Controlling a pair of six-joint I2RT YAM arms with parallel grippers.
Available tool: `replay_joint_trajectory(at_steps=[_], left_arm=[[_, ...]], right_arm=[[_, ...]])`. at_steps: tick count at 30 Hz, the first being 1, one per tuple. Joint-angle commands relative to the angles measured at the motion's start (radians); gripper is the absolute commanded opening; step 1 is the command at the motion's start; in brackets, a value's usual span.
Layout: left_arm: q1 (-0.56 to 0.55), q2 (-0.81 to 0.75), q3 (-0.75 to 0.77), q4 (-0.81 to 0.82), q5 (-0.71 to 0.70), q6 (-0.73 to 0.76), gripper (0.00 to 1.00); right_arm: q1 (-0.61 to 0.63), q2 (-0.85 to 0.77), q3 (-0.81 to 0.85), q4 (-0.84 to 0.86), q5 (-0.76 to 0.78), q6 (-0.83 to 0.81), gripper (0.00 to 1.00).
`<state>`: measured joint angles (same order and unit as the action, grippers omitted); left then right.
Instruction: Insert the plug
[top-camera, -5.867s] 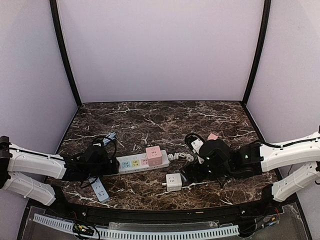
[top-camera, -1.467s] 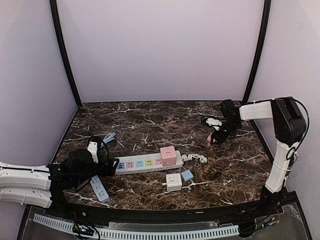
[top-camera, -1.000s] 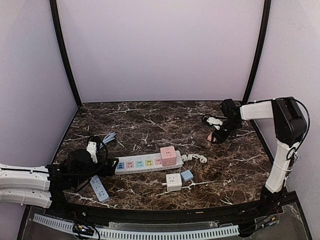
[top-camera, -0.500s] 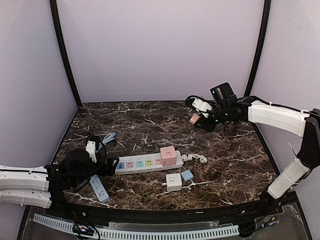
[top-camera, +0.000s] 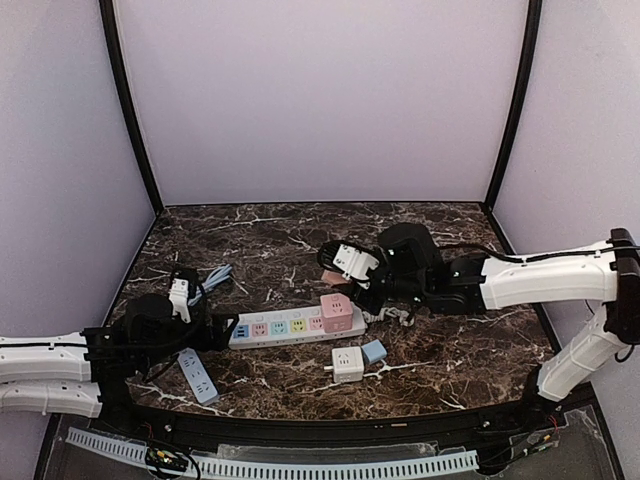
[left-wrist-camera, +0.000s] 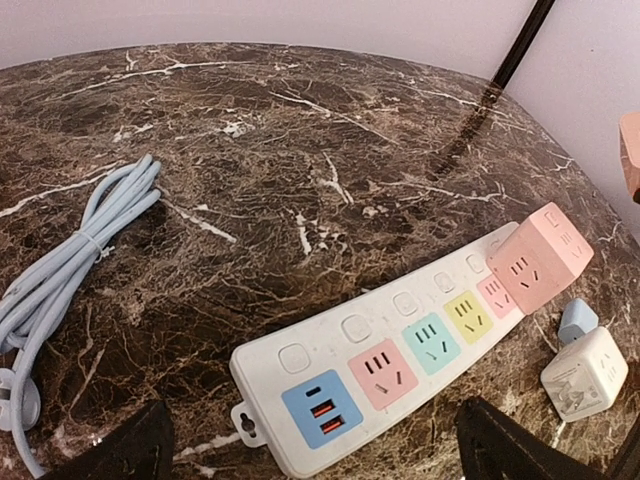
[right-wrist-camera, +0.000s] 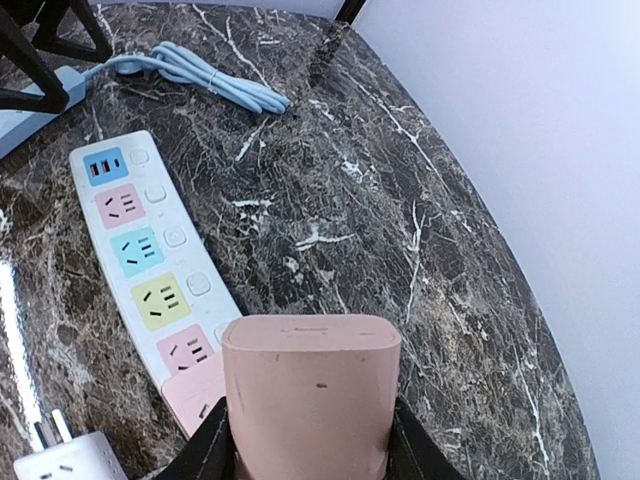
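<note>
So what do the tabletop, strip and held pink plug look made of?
Tabletop: dark marble or marble-look laminate, glossy; white veins, reflections.
Strip: likely smooth white moulded plastic, pastel sockets.
Plug: likely matte pink plastic; rounded edges, no shine.

The surface (top-camera: 270, 240) is dark brown marble with white veins, closed in by lilac walls (top-camera: 320, 100) and 2 black posts (top-camera: 130, 110) at the back corners. Ahead and to the left of the left claw (top-camera: 215, 330) lies a bundled pale blue cable (left-wrist-camera: 60, 260). A slim pale blue strip (top-camera: 198, 377) lies just beside that claw, on its near side. Well nearer the front edge than the right claw (top-camera: 340, 275) sit 2 adapters just beside each other: 1 white cube (top-camera: 347, 363) and 1 small blue block (top-camera: 374, 351). A white coiled cord (top-camera: 392, 318) lies under the arm behind that claw.
</note>
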<state>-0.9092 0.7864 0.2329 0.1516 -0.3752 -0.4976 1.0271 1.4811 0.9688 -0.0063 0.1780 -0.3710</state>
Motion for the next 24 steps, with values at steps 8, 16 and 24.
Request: replay_joint_trajectory(at_steps=[8,16,24], left_arm=[[-0.004,-0.119,0.149,-0.207,0.137,-0.012,0.99],[-0.004,-0.030,0.334,-0.323,0.315,0.070,0.99],[-0.005,0.141,0.456,-0.330,0.513,0.093,0.94]], right_arm=[[0.138,0.008,-0.177,0.471,0.104,0.032,0.00],[0.233,0.029,-0.274,0.642,0.125,-0.011,0.00],[0.283,0.058,-0.266,0.630,0.182,-0.004,0.00]])
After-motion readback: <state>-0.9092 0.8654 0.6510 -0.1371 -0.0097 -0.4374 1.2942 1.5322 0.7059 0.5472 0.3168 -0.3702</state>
